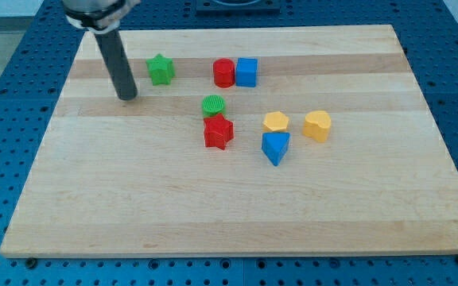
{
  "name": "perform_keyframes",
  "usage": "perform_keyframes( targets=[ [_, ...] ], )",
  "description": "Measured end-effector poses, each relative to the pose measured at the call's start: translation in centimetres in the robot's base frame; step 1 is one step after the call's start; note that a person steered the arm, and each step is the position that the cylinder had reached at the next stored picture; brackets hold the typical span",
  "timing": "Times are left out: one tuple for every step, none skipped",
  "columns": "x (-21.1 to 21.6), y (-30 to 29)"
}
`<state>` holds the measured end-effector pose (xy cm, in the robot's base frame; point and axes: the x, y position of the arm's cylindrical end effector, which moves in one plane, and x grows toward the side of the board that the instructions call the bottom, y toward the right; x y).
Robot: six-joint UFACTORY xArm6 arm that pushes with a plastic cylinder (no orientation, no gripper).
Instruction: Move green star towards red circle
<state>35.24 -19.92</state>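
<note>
Green star sits far-left on board, red circle well to its right; my tip, no jaws, just left/nearer; star prob. light, rigid, slides easily—push its left side.

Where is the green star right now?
The green star sits near the view's top, left of the middle. My tip is just to its left, and the red circle is off to its right.

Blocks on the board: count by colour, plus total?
Green: 2, the green star and green circle
Red: 2, the red circle and red star
Blue: 2, the blue cube and blue triangle
Yellow: 2, yellow block and yellow block
Total: 8
</note>
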Motion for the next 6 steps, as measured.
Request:
perform_keyframes(
  targets=[
    [-3.1,-1.5],
    [-4.4,-1.0],
    [-4.5,1.0],
    [-4.6,2.6],
    [-5.2,3.0],
    [-5.6,3.7]
  ],
)
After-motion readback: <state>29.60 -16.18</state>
